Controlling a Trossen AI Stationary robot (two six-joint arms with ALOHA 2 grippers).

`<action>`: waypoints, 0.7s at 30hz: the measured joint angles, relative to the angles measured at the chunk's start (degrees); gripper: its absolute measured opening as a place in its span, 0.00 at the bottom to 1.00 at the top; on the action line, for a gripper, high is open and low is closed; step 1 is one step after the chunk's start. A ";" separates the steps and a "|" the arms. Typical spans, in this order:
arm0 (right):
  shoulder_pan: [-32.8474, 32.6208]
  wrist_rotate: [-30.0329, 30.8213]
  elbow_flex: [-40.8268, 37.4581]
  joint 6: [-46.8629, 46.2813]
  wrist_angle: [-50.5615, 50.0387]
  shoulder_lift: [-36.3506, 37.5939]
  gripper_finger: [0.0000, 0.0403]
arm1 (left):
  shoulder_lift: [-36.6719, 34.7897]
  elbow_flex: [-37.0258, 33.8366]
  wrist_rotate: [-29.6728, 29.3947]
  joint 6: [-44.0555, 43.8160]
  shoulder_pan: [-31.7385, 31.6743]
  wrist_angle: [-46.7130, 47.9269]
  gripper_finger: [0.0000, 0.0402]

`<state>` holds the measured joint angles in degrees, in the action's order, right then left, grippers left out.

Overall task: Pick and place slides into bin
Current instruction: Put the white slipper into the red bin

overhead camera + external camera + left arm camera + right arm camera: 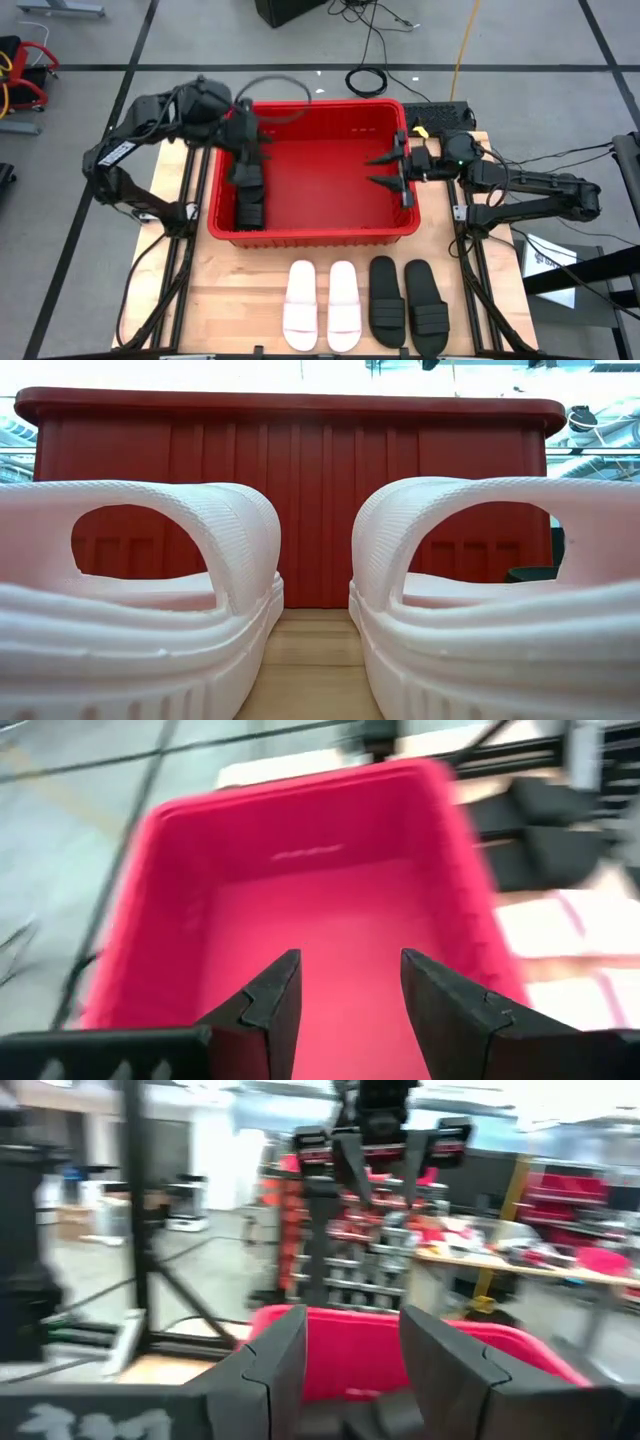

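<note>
Two black slides (pixel 250 195) already in bin (pixel 310 232), near left pincer (pixel 243 150), spread, empty. Right pincer (pixel 385 170) spread over bin. Four slides (pixel 366 302) on surface (pixel 230 300); approach w/ wide jaws, grip strap centre.

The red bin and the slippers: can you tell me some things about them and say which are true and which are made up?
1. Two white slides lie on the table in front of the bin. True.
2. The bin is blue. False: it is red.
3. A black slide lies inside the bin. True.
4. The right gripper holds a white slide. False: it is open and empty, over the bin.
5. The left gripper is over the bin, open. True.
</note>
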<state>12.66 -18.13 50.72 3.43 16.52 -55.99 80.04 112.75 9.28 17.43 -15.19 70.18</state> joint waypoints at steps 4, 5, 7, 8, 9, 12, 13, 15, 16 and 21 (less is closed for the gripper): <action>-2.80 -1.69 0.00 -0.01 -0.08 -0.17 0.38 | 0.01 0.00 4.43 0.05 6.46 0.02 0.41; -3.59 -1.66 0.00 -0.01 -0.18 -0.27 0.38 | 0.07 -0.02 5.16 0.03 7.93 0.02 0.41; -5.05 -1.64 -0.03 -0.05 -0.62 -0.48 0.38 | 0.60 -0.02 5.81 -0.10 10.89 -0.03 0.41; -5.80 -1.66 -0.27 -0.05 -0.59 -0.50 0.38 | 0.91 -0.02 5.81 -0.20 12.27 0.00 0.41; -6.58 -1.66 -0.68 -0.03 -0.48 -0.50 0.38 | 1.28 -0.02 5.82 0.02 13.54 -0.03 0.41; -8.67 -1.64 -1.96 0.06 -0.46 -0.48 0.38 | 2.48 -0.04 5.81 1.53 17.41 -0.05 0.41; -9.38 -1.62 -2.40 -0.10 -0.13 -0.50 0.38 | 2.85 -0.04 5.81 1.62 18.52 -0.05 0.41; -10.65 -1.61 -3.26 -1.26 2.17 -0.52 0.38 | 3.82 -0.04 5.81 1.04 20.68 -0.07 0.41; -11.21 -1.59 -3.59 -1.62 3.35 -0.52 0.38 | 4.34 -0.04 5.79 0.21 21.60 -0.07 0.41; -13.92 -1.59 -4.92 -3.16 6.55 -0.50 0.38 | 7.44 -0.04 5.07 -6.77 25.69 -0.21 0.41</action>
<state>-1.26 -19.73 45.80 0.27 23.07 -56.49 87.49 112.71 14.35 10.65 10.50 69.96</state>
